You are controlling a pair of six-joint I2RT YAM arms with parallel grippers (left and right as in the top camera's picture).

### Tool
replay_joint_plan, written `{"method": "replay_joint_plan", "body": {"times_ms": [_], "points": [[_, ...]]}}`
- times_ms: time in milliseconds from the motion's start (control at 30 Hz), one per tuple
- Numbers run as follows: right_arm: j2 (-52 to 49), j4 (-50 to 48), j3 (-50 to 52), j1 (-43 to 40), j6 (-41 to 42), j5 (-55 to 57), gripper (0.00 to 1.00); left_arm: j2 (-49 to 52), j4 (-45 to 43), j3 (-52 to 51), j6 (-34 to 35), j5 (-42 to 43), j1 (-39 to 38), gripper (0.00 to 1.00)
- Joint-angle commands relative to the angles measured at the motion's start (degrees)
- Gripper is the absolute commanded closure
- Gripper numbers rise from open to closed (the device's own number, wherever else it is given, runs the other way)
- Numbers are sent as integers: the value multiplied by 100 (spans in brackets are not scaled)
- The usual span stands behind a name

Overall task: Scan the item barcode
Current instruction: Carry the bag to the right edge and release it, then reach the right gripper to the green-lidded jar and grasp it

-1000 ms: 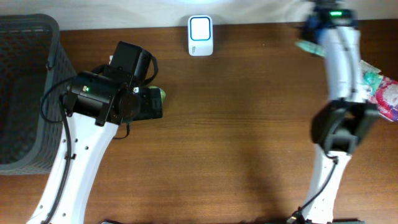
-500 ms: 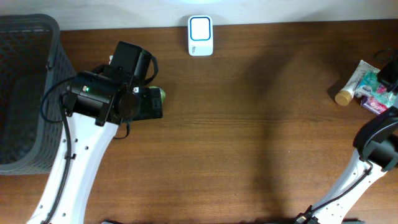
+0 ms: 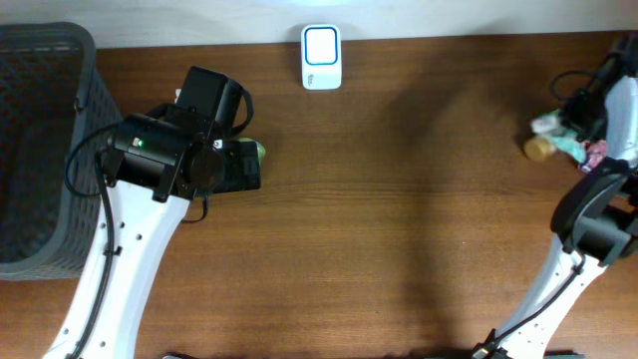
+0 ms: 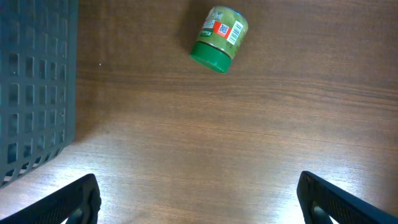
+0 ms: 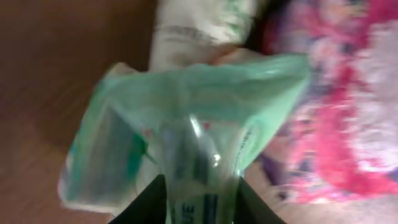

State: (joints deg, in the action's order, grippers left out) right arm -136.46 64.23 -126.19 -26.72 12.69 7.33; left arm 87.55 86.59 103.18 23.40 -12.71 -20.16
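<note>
Right pincer [image 5: 200,202] with the green packet [image 5: 186,124] lying between its fingers (clamped or loose cannot be told), at the right edge of the surface [image 3: 399,199], well apart from the scanner [image 3: 321,57]. Left pincer [image 4: 199,199] gapes wide, with the jar [image 4: 219,38] lying ahead of it, untouched.

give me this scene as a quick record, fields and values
scanner: white, at the table's far edge
jar: green lid, lying on its side, barcode showing
basket: grey mesh, by the left arm
left end effector: open, holding nothing
right end effector: fingers either side of the green packet, grip unclear
pink packet: beside the green packet
</note>
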Motion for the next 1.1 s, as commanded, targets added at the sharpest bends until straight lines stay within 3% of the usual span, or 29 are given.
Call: {"method": "replay_joint_plan", "body": {"times_ms": [0, 33, 67, 167, 333, 567, 633, 667, 700, 867, 1000, 1067], "points": [[17, -63, 4, 160, -42, -153, 66, -15, 4, -7, -11, -59, 9, 1], [17, -59, 4, 160, -39, -155, 66, -15, 4, -7, -11, -59, 9, 1], [17, -35, 4, 153, -42, -153, 54, -15, 7, -7, -11, -59, 9, 1], [24, 63, -4, 153, -44, -155, 51, -15, 7, -7, -11, -59, 9, 1], [136, 435, -463, 160, -42, -468, 26, -15, 7, -7, -11, -59, 9, 1], [422, 975, -1757, 229, -22, -3910, 22, -15, 7, -7, -11, -59, 9, 1], [428, 977, -1840, 361, -24, -4996, 16, -15, 7, -7, -11, -59, 9, 1], [426, 1060, -1836, 507, -28, -5611, 0, -13, 7, -7, -9, -59, 9, 1], [411, 1257, -1836, 721, -48, -5761, 1, -15, 7, -7, -11, -59, 9, 1], [393, 1665, -1834, 1851, -949, -5718, 1, -15, 7, -7, -11, -59, 9, 1], [352, 1637, -1834, 3060, -892, -4865, 1, -13, 7, -7, -11, -59, 9, 1], [249, 1574, -1834, 3735, -417, -4203, 1, -15, 7, -7, -11, -59, 9, 1]]}}
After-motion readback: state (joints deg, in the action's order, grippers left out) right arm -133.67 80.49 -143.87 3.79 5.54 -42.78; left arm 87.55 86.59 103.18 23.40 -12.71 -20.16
